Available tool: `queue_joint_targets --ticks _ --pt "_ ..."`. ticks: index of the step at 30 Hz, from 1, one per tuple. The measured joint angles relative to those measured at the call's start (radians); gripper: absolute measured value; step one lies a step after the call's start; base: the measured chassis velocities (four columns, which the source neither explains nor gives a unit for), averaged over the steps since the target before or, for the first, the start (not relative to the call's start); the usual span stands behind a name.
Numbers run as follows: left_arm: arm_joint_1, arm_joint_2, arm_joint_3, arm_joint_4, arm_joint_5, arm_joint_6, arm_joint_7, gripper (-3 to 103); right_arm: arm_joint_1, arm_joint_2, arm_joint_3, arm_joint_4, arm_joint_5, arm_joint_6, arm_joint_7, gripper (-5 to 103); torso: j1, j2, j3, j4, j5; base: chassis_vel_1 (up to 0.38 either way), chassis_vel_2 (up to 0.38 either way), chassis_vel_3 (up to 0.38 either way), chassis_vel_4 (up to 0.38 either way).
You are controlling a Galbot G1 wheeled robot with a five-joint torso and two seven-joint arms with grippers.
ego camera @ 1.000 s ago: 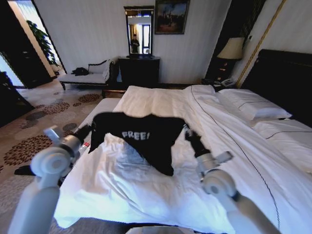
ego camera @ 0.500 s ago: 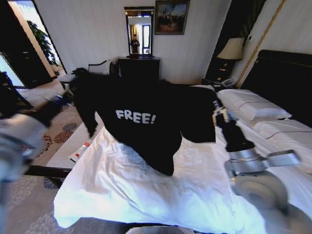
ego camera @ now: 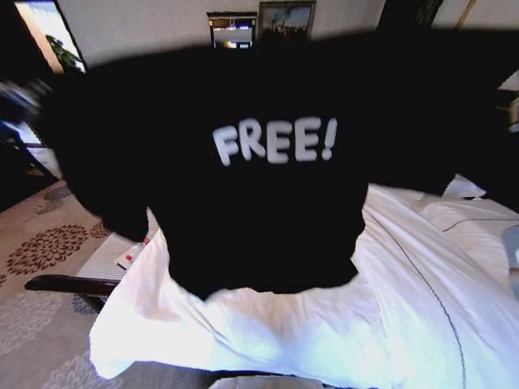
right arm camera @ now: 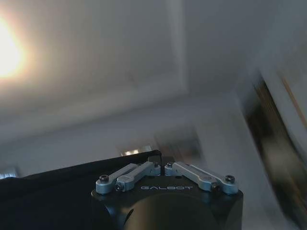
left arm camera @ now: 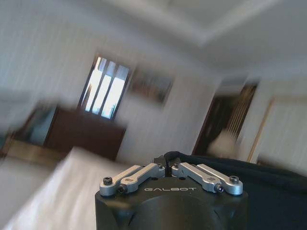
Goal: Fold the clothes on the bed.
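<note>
The black T-shirt (ego camera: 268,162) is held up high, spread wide across the head view, with its white "FREE!" lettering (ego camera: 274,140) facing the camera and reading upright. The shirt hangs above the bed (ego camera: 405,316); its lower hem lies just over the white duvet near the foot of the bed, though contact between hem and duvet cannot be told. One sleeve droops on the left side of the head view, above the patterned carpet (ego camera: 49,251) and beside a white bench (ego camera: 122,255) on which a small red-and-white object (ego camera: 132,256) is lying.

In the left wrist view, the left gripper (left arm camera: 169,165) is seen closed, its two silver linkages drawn together at the centre, and the edge of the black fabric (left arm camera: 240,170) is pinched between the tips and runs off to one side of the gripper body. In the right wrist view, the right gripper (right arm camera: 160,165) is likewise closed, with the black cloth (right arm camera: 62,184) clamped at its tips and stretched away to the opposite side. The shirt is thus spanned between the two grippers, taut along its upper edge.

Above the shirt in the head view, a mirror (ego camera: 231,27) and a framed picture (ego camera: 285,18) are seen on the far wall.
</note>
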Motion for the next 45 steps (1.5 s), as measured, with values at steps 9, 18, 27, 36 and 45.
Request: queue_joint_targets --ticks 9,18,27,36,45 --pt "-0.072 -0.106 0.691 0.285 0.451 0.040 0.038 1 0.050 0.134 -0.626 -0.078 -0.025 -0.121 0.185 0 0.000 0.000 0.000 0.0001 -0.0010 0.000 0.000 0.000 0.000" --pt "-0.281 -0.279 0.983 0.643 0.750 0.017 0.132 1 0.251 0.168 -0.837 -0.408 -0.128 -0.109 0.144 0 0.000 0.000 0.000 -0.0003 0.0000 0.000 0.000 0.000 0.000" --pt "-0.415 -0.365 1.010 0.867 0.860 -0.027 0.174 1 0.468 0.228 -0.967 -0.698 -0.242 -0.062 0.073 0 0.000 0.000 0.000 0.0004 -0.0002 0.000 0.000 0.000 0.000" --pt "-0.509 -0.452 1.071 1.066 0.993 -0.080 0.211 1 0.610 0.305 -1.049 -0.954 -0.321 -0.010 0.027 0 0.000 0.000 0.000 0.0002 -0.0002 0.000 0.000 0.000 0.000" --pt "-0.559 -0.512 1.085 1.189 1.060 -0.118 0.235 1 0.691 0.362 -1.074 -1.100 -0.380 0.037 -0.014 0 0.000 0.000 0.000 0.0001 -0.0001 0.000 0.000 0.000 0.000"
